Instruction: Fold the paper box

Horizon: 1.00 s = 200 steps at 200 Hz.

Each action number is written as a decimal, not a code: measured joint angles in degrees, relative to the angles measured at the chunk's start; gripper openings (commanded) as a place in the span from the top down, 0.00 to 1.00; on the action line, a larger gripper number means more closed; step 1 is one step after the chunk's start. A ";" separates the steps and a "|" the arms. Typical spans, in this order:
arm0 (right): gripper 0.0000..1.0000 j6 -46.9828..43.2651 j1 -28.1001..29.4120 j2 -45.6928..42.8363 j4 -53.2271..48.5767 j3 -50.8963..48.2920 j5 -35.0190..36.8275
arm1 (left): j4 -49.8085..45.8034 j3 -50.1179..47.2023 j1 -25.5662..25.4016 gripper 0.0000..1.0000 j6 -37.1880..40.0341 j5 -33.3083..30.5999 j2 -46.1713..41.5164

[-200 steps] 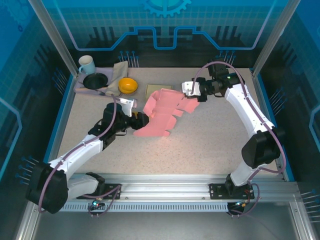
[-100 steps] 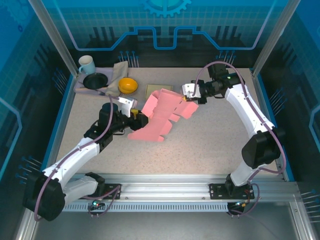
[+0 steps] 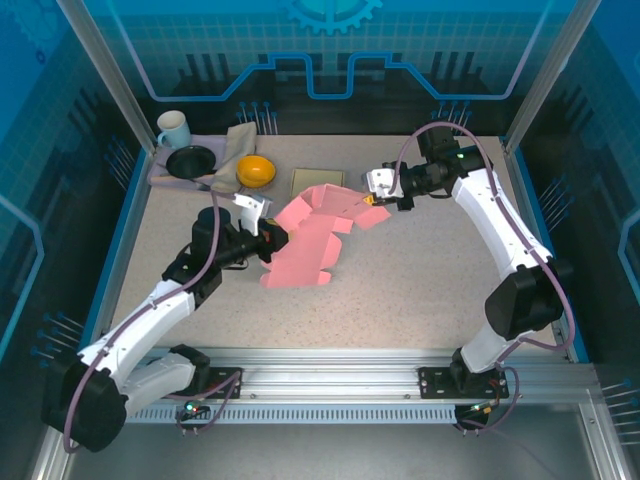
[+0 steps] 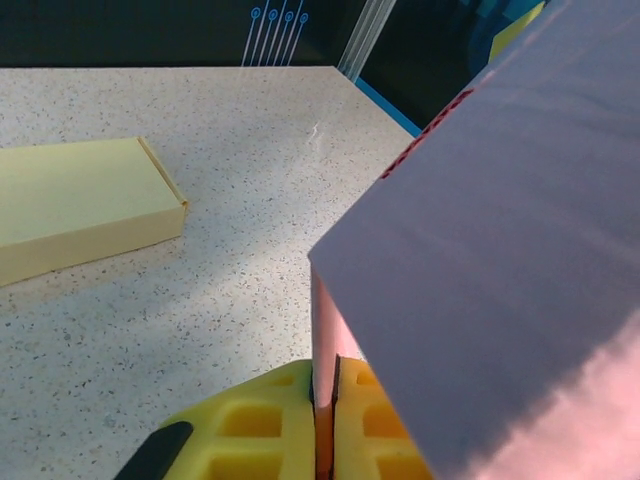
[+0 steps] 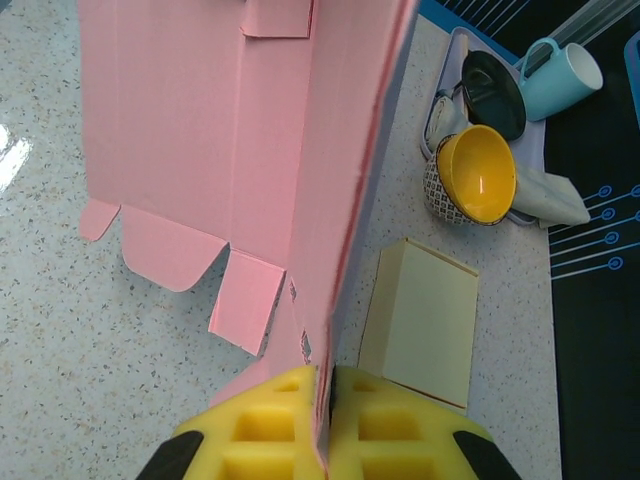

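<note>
Two grips now hold the pink paper box: left end effector just clamped on, right end effector stays clenched; folding can likely proceed.

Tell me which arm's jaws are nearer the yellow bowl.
Left. The left arm grips the pink box just on the near side of the yellow bowl; the right arm clamps the box's opposite edge, farther right.

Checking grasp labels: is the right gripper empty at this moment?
No, the right gripper has its yellow pads shut on an edge of the pink paper box.
</note>
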 measured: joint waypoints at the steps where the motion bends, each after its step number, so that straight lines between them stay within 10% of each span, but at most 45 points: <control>1: 1.00 -0.04 0.00 -0.02 0.00 0.00 -0.02 | 0.00 0.00 0.02 0.97 0.02 0.02 -0.02; 35: 1.00 -0.35 -0.26 -0.33 -0.02 0.00 -0.81 | -0.09 -0.68 -0.33 0.98 -0.09 1.11 -1.57; 64: 1.00 -0.48 -0.76 -0.61 -0.04 0.00 -1.25 | -0.98 -0.74 -1.22 0.48 0.26 1.11 -2.45; 81: 1.00 -0.48 -1.03 -0.63 -0.02 -0.11 -0.76 | -1.11 -0.74 -1.46 0.36 0.15 0.81 -3.13; 200: 1.00 -1.44 -1.01 -3.98 8.41 -6.27 7.23 | -4.96 1.64 -2.51 0.28 3.50 -6.32 -16.87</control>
